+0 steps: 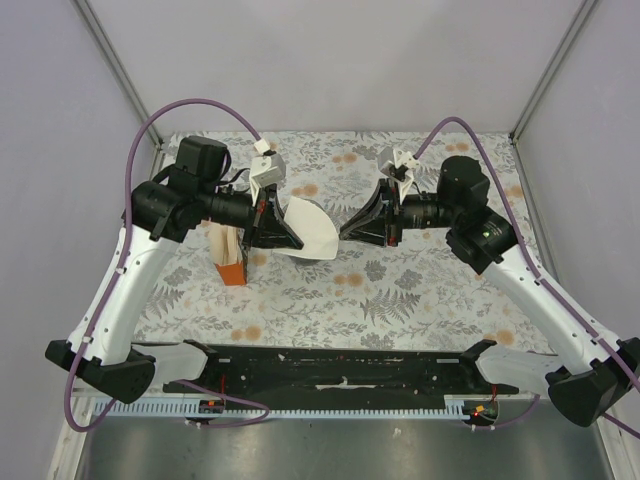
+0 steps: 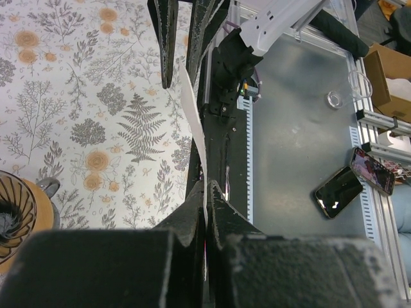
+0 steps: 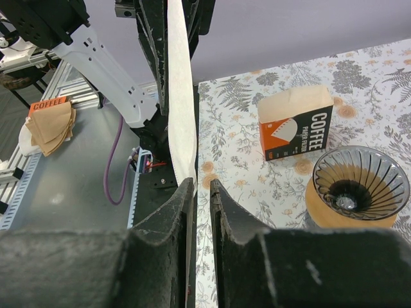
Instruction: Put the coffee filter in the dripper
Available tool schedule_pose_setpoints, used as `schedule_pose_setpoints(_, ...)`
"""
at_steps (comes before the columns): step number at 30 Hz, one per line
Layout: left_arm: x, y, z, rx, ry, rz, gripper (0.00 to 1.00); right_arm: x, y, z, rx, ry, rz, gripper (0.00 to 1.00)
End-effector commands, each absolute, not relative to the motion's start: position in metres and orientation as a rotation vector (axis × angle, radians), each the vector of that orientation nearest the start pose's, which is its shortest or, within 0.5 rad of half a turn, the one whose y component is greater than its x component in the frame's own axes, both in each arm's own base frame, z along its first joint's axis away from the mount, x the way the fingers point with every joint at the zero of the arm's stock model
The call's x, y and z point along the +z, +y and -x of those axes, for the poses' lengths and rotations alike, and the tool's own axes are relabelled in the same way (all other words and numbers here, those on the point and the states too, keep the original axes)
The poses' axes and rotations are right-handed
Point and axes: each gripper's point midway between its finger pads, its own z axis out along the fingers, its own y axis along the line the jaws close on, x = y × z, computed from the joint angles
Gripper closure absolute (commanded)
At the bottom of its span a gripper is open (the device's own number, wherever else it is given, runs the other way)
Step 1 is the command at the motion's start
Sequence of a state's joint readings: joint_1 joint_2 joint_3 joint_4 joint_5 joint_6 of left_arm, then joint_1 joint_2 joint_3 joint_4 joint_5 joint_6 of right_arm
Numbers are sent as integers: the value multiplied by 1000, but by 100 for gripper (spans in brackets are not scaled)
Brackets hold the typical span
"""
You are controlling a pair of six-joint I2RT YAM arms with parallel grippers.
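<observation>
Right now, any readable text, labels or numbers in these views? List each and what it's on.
"COFFEE": large white letters on the dark panel of the orange-and-tan packet standing on the table.
"PAPER FILTER": smaller line beneath it on the same packet; blurred, so only a likely reading.
"COFFEE": on the orange band of the brown filter pack lying off the table.
The phones show nothing legible, and no other text can be read in any view.

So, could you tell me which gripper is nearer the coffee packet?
Left. The left gripper is well above the coffee packet; the right gripper is farther off, beyond the paper filter.
</observation>
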State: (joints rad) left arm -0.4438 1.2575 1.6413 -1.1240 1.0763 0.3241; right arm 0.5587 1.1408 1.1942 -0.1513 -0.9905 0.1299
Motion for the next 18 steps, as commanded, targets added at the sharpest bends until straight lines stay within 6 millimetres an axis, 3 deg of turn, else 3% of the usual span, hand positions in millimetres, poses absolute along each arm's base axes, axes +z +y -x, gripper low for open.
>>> schedule_pose_setpoints(1, 384, -239, -148, -1276, 1617, -1324, 98, 389, 294, -188, 1303, 1350, 1127, 78)
schedule_pose_setpoints(11, 383, -240, -148, -1274, 1610, -1336, 98, 393, 295, -185, 1336, 1325, 1144, 78)
schedule_pose_setpoints(18, 382, -241, -148, -1273, 1610, -1346, 98, 394, 299, -178, 1373, 1301, 1168, 73)
